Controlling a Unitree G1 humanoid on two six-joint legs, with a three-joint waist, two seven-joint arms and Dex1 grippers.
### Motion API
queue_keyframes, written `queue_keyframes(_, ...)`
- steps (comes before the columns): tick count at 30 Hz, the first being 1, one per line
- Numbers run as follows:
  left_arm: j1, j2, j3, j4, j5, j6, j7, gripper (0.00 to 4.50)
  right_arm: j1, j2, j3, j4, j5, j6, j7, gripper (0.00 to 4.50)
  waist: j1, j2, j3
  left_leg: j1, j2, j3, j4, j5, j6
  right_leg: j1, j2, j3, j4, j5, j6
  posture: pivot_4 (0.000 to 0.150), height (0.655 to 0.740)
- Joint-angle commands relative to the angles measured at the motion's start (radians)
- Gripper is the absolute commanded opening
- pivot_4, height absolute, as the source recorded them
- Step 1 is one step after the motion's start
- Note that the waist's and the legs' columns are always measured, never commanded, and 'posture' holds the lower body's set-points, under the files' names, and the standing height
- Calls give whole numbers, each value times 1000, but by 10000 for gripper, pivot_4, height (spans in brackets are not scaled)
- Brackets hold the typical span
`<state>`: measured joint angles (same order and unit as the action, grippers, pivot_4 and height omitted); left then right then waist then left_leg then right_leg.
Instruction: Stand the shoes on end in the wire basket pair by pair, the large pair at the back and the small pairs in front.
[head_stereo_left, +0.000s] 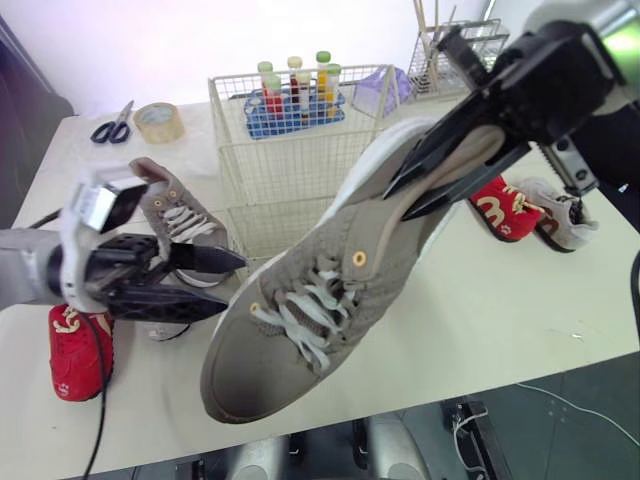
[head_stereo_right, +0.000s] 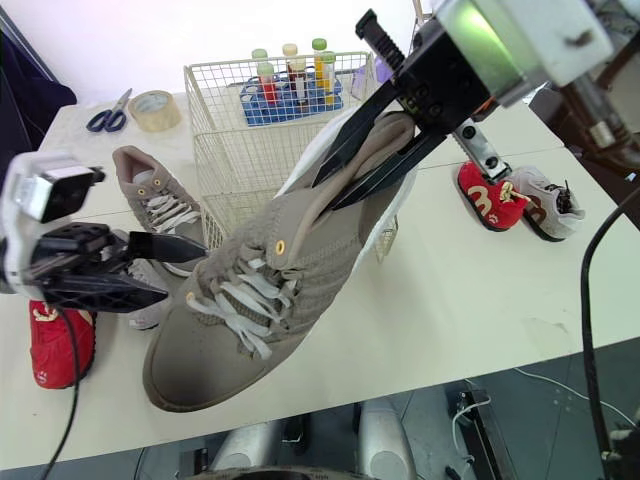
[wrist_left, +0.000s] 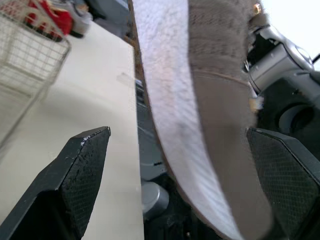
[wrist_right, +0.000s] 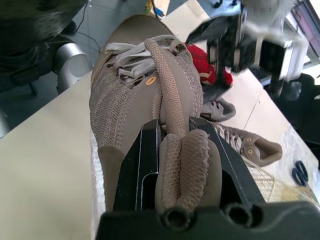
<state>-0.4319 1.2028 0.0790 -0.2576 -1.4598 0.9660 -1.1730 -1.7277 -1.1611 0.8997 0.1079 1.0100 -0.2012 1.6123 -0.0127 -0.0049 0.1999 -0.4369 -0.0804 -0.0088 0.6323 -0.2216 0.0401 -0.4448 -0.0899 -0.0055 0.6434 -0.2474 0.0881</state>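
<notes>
Knit-mesh taupe shoe (head_stereo_left: 300, 330) pinched at padded heel by R gripper (head_stereo_left: 400, 198).

I see a pale cream table (head_stereo_left: 520, 300) spread across my head view, its near edge running from 7 to 4 o'clock. Behind it at 12 o'clock stands a plain, evenly lit white wall (head_stereo_left: 250, 30). Dark grey floor (head_stereo_left: 570, 430) shows at 5 o'clock, and a dark shape (head_stereo_left: 15, 100) I can't identify at 10 o'clock.
</notes>
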Motion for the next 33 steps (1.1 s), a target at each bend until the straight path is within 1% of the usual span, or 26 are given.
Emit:
queue_keyframes(1, -122, -69, -39, -14, 18, 61, 5, 45000, -20, -12, -22, 3, 40, 2, 2, 3113, 0, 0, 0, 0, 0, 0, 1, 0, 0, 0, 0, 0, 1, 0, 0, 1500, 7400)
queue_keyframes(6, -205, -153, -55, -44, 16, 138, 17, 45000, -9, -10, -14, 7, 25, -4, 2, 3113, -5, 0, 0, 0, 0, 0, 3, 0, 0, 0, 0, 0, 4, 0, 0, 1500, 7400)
queue_keyframes(8, -215, -171, -45, -57, -10, 166, 28, 45000, -6, -5, -6, 23, 6, -18, 2, 3113, -5, 0, 0, 0, 0, 0, 4, 0, 0, 0, 0, 0, 5, 0, 0, 1500, 7400)
queue_keyframes(13, -201, -189, -36, -128, -9, 203, 56, 45000, -11, 5, -2, 33, 5, -22, 2, 3113, -1, 0, 0, 0, 1, 0, 5, 1, 0, 0, 0, 0, 6, 0, 0, 1500, 7400)
queue_keyframes(16, -175, -198, -50, -180, 16, 207, 65, 45000, -13, 12, -8, 36, 12, -20, 2, 3113, -1, 0, 0, 0, 0, 0, 7, 0, 1, 1, 0, 0, 6, 0, 0, 1500, 7400)
queue_keyframes(17, -169, -211, -54, -188, 11, 208, 84, 41162, -14, 16, -9, 39, 13, -21, 2, 3113, -1, 0, 0, 0, 0, 0, 8, 0, 1, 1, 0, 0, 6, 0, 0, 1500, 7400)
queue_keyframes(18, -167, -226, -55, -187, -4, 212, 108, 39398, -14, 18, -10, 41, 14, -21, 2, 3113, -1, 0, 0, 0, 1, 0, 9, -1, 2, 2, 0, 0, 6, 0, 0, 1500, 7400)
queue_keyframes(19, -165, -238, -54, -191, -18, 213, 117, 36016, -15, 20, -10, 42, 15, -21, 2, 3113, -1, 0, 0, 0, 1, 0, 11, -1, 2, 2, 0, 0, 6, 0, 0, 1500, 7400)
queue_keyframes(22, -158, -260, -44, -199, -36, 220, 133, 22934, -16, 20, -10, 44, 17, -15, 2, 3113, 1, 0, 0, 0, 1, 0, 14, -1, 2, 3, 0, 0, 7, 0, 0, 1500, 7400)
queue_keyframes(24, -160, -277, -36, -194, -39, 219, 149, 16685, -18, 20, -8, 45, 17, -9, 2, 3113, 1, 0, 0, 0, 1, 0, 14, -1, 3, 3, 0, 0, 7, 0, 0, 1500, 7400)
queue_keyframes(25, -161, -286, -31, -190, -41, 216, 158, 14279, -18, 19, -7, 45, 18, -4, 2, 3113, 1, 0, 0, 0, 0, 0, 15, -2, 3, 4, 0, 0, 7, 0, 0, 1500, 7400)
queue_keyframes(26, -161, -296, -25, -188, -42, 210, 172, 12787, -18, 19, -6, 47, 16, 3, 2, 3113, 1, 0, 0, 0, 0, 0, 15, -2, 3, 4, 0, 0, 7, 0, 0, 1500, 7400)
queue_keyframes(29, -144, -322, -3, -199, -63, 195, 227, 12787, -6, 14, -19, 66, 3, 33, 2, 3113, 1, 0, 0, 0, 0, 0, 15, -2, 3, 4, 0, 0, 7, 1, 0, 1500, 7400)
queue_keyframes(31, -90, -344, 31, -227, -87, 168, 284, 12605, 10, 31, -70, 141, -36, 76, 2, 12731, -3, 0, 0, 0, 1, 0, 15, -2, 3, 3, 0, 0, 7, 1, 0, 1500, 7400)
queue_keyframes(32, -64, -355, 47, -241, -96, 156, 314, 12605, 22, 26, -101, 152, -57, 107, 2, 15998, -3, 0, 0, 0, 0, 0, 15, -2, 3, 3, 0, 1, 7, 1, 0, 1500, 7400)
queue_keyframes(33, -39, -367, 60, -255, -101, 142, 342, 12605, 37, 23, -137, 160, -82, 135, 2, 21564, 0, 0, 0, 0, 1, 0, 15, -2, 3, 3, 0, 1, 7, 1, 0, 1500, 7400)
